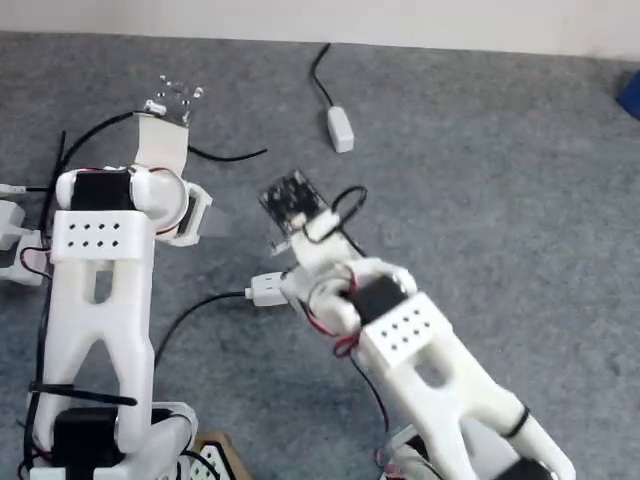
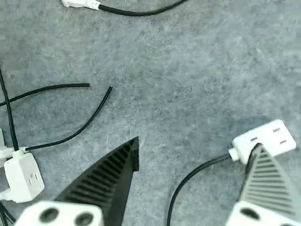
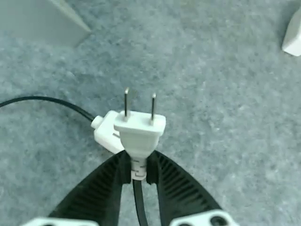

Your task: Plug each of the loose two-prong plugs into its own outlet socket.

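Note:
My right gripper (image 3: 139,162) is shut on the cable neck of a white two-prong plug (image 3: 139,126), whose prongs point away from the wrist. Just behind the plug lies a white outlet socket (image 3: 104,133) on a black cable. In the high view this white cluster (image 1: 265,290) sits at the tip of the right arm (image 1: 400,330). My left gripper (image 2: 197,145) hangs wide open over the grey carpet, holding nothing. One of its fingertips (image 2: 259,155) is right beside a white outlet socket (image 2: 265,136). A second outlet socket (image 2: 21,176) lies off to the other side.
A white plug end (image 2: 80,4) on a black cable lies farther off. Two loose black cable ends (image 2: 89,85) rest on the carpet. Another white block on a cable (image 1: 340,128) sits at the back. The left arm (image 1: 100,240) stands at the table's left.

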Motion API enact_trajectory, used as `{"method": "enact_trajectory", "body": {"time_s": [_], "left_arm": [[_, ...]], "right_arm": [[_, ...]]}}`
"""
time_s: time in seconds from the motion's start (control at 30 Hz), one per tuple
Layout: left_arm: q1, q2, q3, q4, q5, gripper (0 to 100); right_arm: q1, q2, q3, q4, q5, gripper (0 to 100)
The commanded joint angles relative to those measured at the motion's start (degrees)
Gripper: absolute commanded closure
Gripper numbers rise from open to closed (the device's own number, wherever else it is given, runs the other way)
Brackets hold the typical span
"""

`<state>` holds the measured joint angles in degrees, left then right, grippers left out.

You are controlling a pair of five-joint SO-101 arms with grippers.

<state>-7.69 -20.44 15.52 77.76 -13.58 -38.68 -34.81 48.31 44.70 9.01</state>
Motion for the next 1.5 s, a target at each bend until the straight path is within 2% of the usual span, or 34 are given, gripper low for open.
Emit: {"method": "enact_trajectory", "body": {"time_s": [0.0,0.23,0.37,0.6,0.7,0.77,0.9,0.97,1.33,1.47], "left_arm": [[1.80,-2.24,-1.54,0.26,-0.97,63],[12.79,-2.24,-1.54,0.70,-3.16,63],[14.90,-3.91,-0.92,0.79,-3.08,63],[14.81,-8.57,-0.92,2.29,-3.34,63],[14.64,-8.22,2.95,1.85,-3.52,63],[13.41,-7.69,8.04,-1.76,-3.52,63],[10.59,-5.41,18.51,-14.68,-3.52,63],[10.33,-3.74,20.79,-18.02,-3.52,63],[7.34,-1.45,18.77,-18.55,-3.52,63],[2.33,-1.45,16.04,-18.55,-3.52,63]], "right_arm": [[-1.36,-5.49,1.63,-3.03,-0.09,99.2],[-1.45,-2.95,1.98,-3.38,1.49,99.2],[-1.36,-0.22,2.86,-5.58,1.58,99.2],[-1.36,2.95,2.68,-5.93,1.58,99.2],[-1.36,1.63,2.68,-5.67,1.58,99.2],[-1.54,-0.13,2.68,-4.26,1.49,99.2],[-3.65,-5.23,1.01,1.19,-0.44,99.2],[-5.14,-7.52,0.66,3.38,-0.53,99.2],[-5.93,-11.56,0.57,5.85,-0.44,99.2],[-5.85,-11.38,0.92,5.93,-0.44,99.2]]}}
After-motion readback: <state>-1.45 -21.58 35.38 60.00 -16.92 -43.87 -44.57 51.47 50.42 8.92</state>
